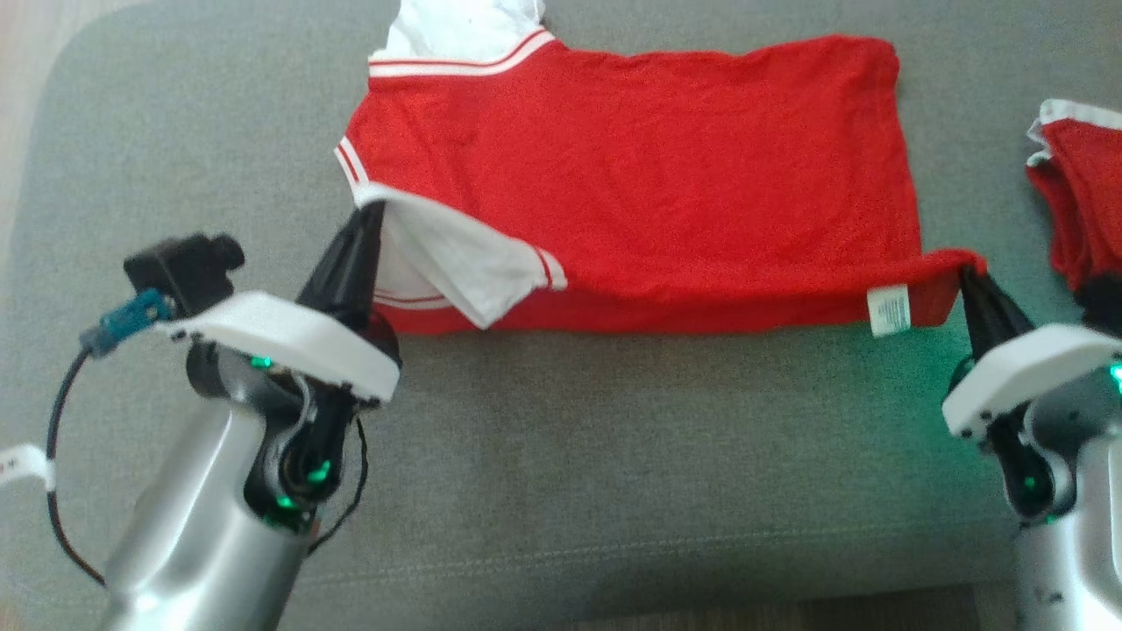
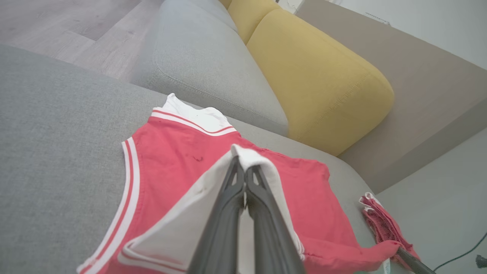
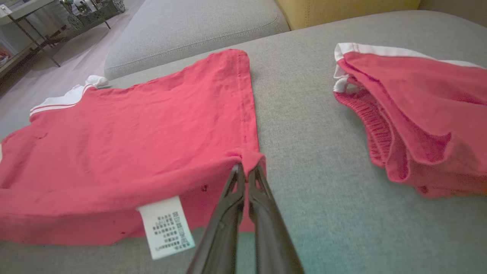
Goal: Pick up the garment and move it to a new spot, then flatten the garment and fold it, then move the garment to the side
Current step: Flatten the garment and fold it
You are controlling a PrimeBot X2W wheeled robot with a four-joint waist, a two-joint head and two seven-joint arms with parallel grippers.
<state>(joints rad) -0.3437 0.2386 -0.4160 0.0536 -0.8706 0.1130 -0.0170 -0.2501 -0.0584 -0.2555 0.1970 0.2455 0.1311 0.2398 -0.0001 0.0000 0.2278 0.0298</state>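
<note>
Roughly rectangular, soft red garment (image 1: pixel 631 175) lies on woven grey cushion (image 1: pixel 614 456).

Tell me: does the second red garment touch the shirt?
No, bare grey cushion lies between the shirt and the second red garment.

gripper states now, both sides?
Left gripper: shut on the shirt, at its white sleeve.
Right gripper: shut on the shirt, at its hem corner.
</note>
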